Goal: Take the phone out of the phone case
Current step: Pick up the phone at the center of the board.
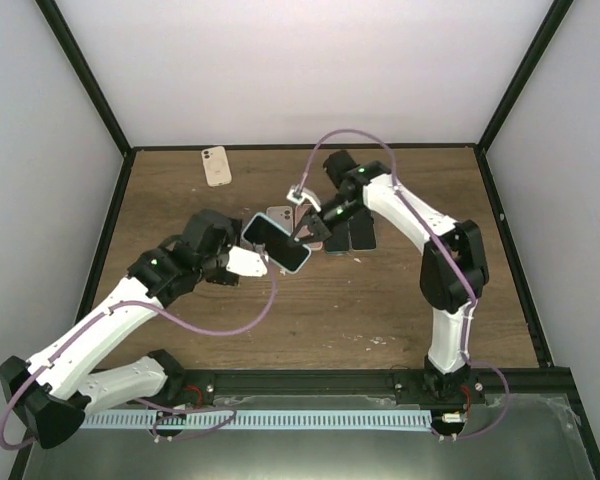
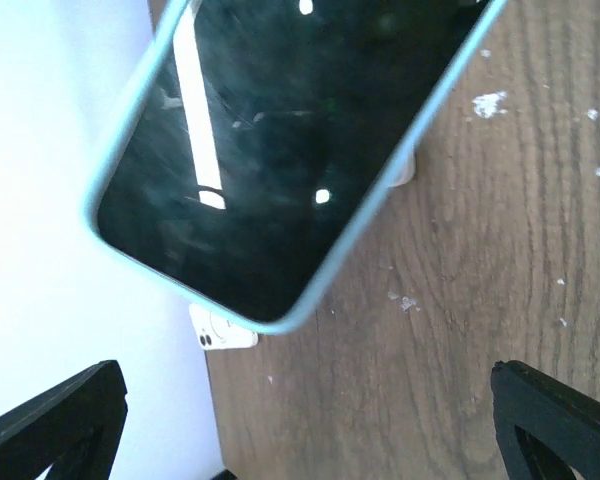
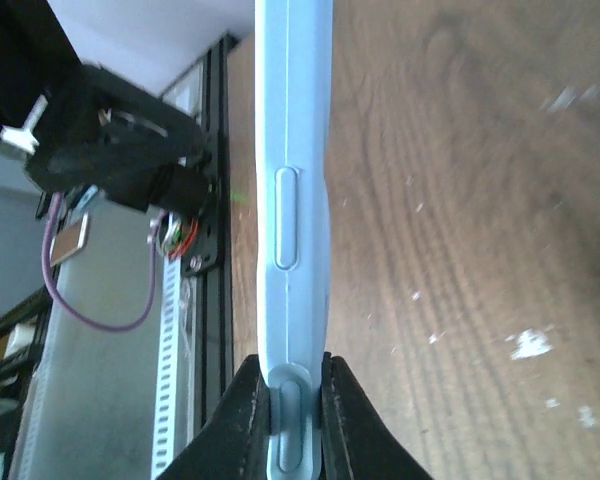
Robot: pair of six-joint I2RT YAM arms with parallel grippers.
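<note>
A phone with a dark screen sits in a light-blue case and is held in the air above the middle of the table. My right gripper is shut on the case's far edge; in the right wrist view its black fingers pinch the blue case edge-on, at a side button. My left gripper is open just below and left of the phone, not touching it. In the left wrist view the cased phone fills the upper frame, above the wide-apart black fingertips.
A beige phone lies at the table's back left and shows small in the left wrist view. A pinkish phone and dark phones lie under the right arm. Black frame rails border the wooden table.
</note>
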